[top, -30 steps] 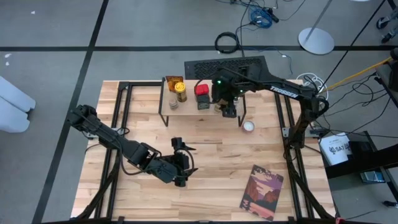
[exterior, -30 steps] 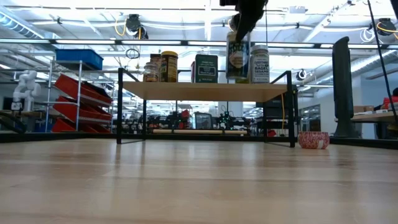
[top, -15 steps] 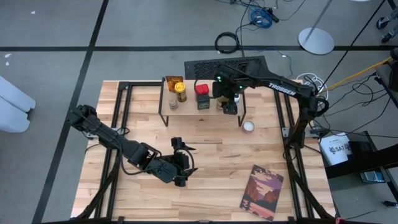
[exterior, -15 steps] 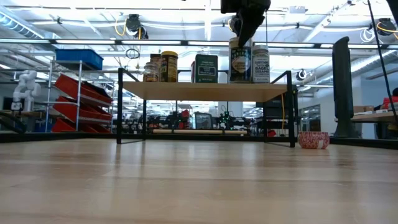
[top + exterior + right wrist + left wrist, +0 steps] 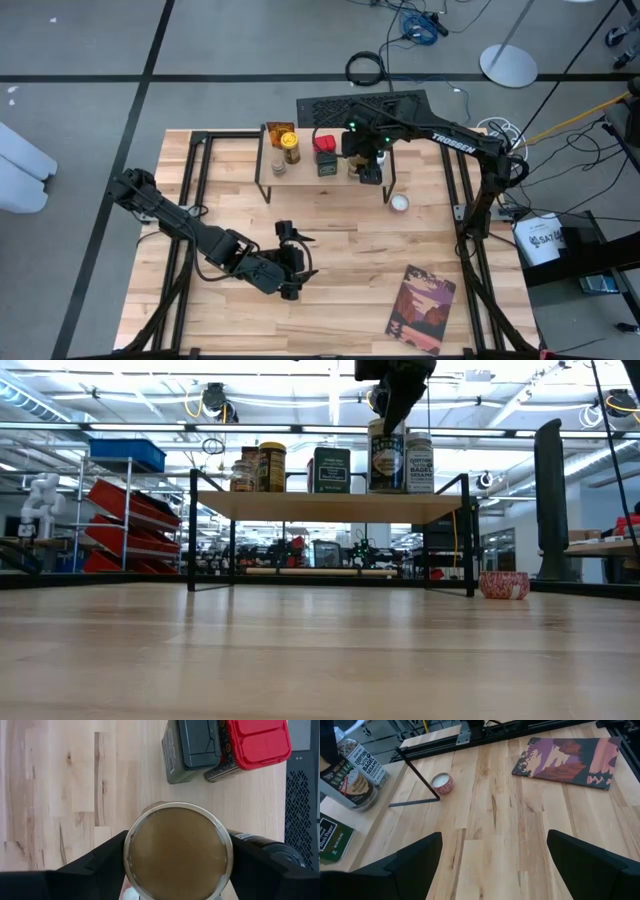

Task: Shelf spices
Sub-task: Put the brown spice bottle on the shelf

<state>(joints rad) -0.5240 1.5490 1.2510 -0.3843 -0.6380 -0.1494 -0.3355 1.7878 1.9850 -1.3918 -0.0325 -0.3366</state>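
Note:
The shelf (image 5: 300, 180) stands at the table's far middle with several spices on its plank: an orange-labelled tin (image 5: 281, 133), a red-topped tin (image 5: 324, 144) and a dark tin (image 5: 327, 165). My right gripper (image 5: 177, 870) is above the shelf's right part, shut on a tan-topped jar (image 5: 385, 458), which stands beside a bagel-seasoning jar (image 5: 418, 463). A small white-topped tin (image 5: 399, 203) sits on the table to the right of the shelf. My left gripper (image 5: 492, 870) hovers open over the table's near middle, with nothing between its fingers. My right gripper pinches the tan-topped jar between its two fingers, one on each side of the jar just below its lid's rim (image 5: 131, 851). The fingers come from above, pointing steeply down. The jar stands upright, its base (image 5: 385, 490) on the shelf's plank.
A flat picture-covered book (image 5: 421, 308) lies at the table's near right. Black frame rails (image 5: 452, 180) run along the table's left and right sides. Bare wood lies between the shelf and my left arm.
My right gripper has come down a little with the tan-topped jar. The jar hung just above the plank before; its base now rests on the plank beside the bagel-seasoning jar, still upright. For the last half second it has kept still.

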